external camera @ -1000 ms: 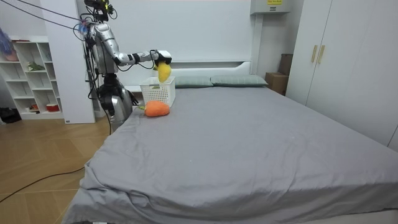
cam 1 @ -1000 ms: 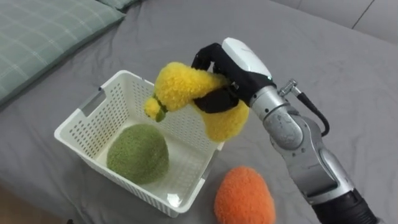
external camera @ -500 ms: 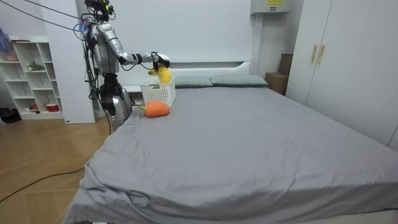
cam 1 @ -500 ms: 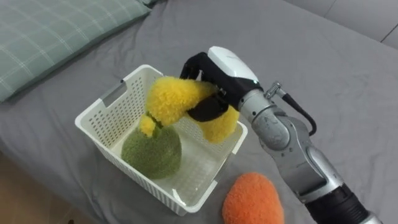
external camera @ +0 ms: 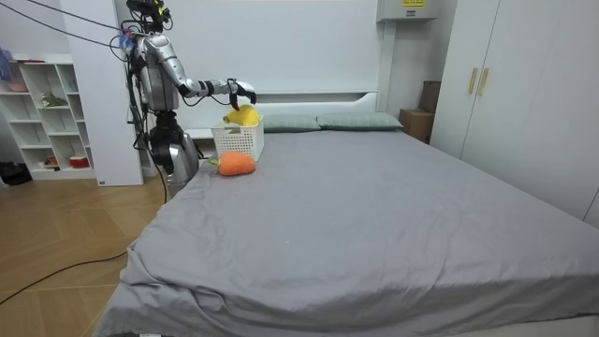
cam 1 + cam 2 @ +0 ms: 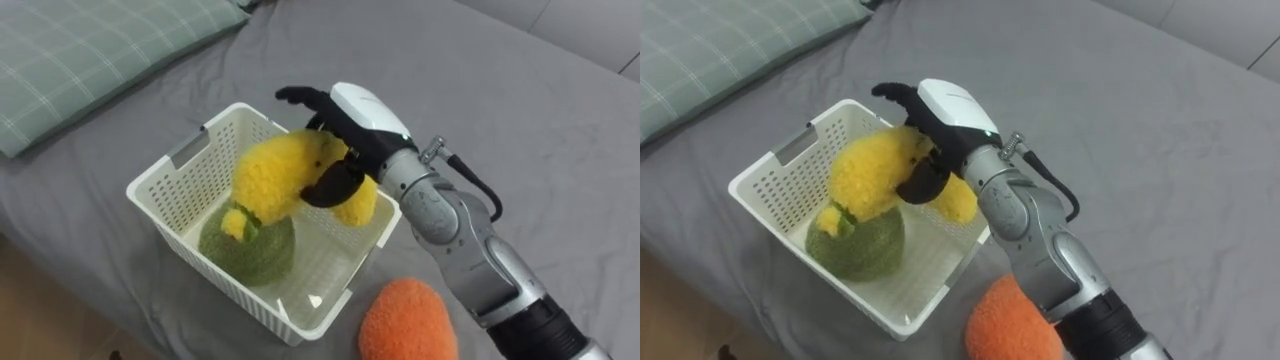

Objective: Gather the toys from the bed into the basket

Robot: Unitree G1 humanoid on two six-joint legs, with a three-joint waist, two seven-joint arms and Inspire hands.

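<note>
Head eye views look closely down on the basket [image 6: 160, 185] (the distant room view shares it).

Right hand [image 6: 358, 108] has opened; yellow toy [image 6: 275, 180] is just being let go over basket [image 6: 215, 285].

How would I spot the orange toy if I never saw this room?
Find the grey bed, then the white basket near its checked pillow. The orange toy lies on the bed beside the basket; the yellow toy is at the right hand above the basket and the green toy is inside it.
</note>
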